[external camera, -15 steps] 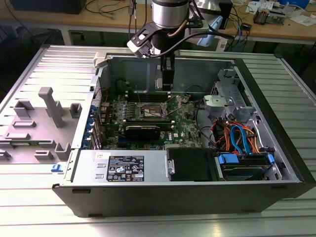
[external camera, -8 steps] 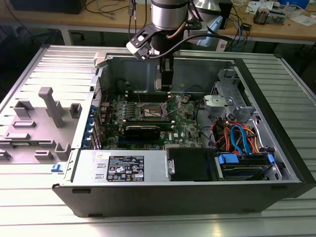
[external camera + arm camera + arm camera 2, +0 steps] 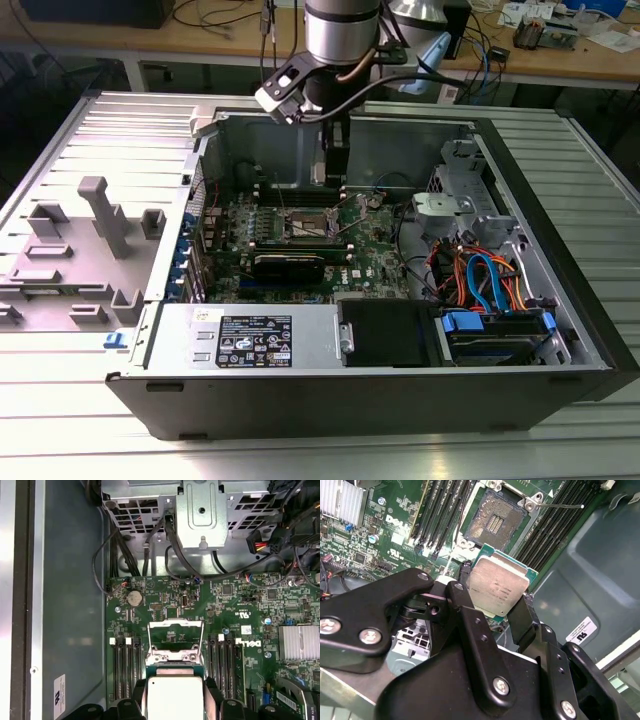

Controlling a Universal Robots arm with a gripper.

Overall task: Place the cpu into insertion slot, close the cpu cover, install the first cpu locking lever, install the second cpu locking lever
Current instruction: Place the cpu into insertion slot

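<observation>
The exterior view looks down from well away on the open computer case (image 3: pixel 400 395), the gripper (image 3: pixel 334 170) hanging above its motherboard (image 3: pixel 372 250). Both wrist views sit close behind the gripper, on opposite sides. They share the clamped cpu (image 3: pixel 499 586) (image 3: pixel 175 700) and the board beyond.

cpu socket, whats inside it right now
Nothing: in the second wrist view the socket shows its bare contact field. The chip is clamped in the gripper, hiding part of the socket's near rim.
</observation>
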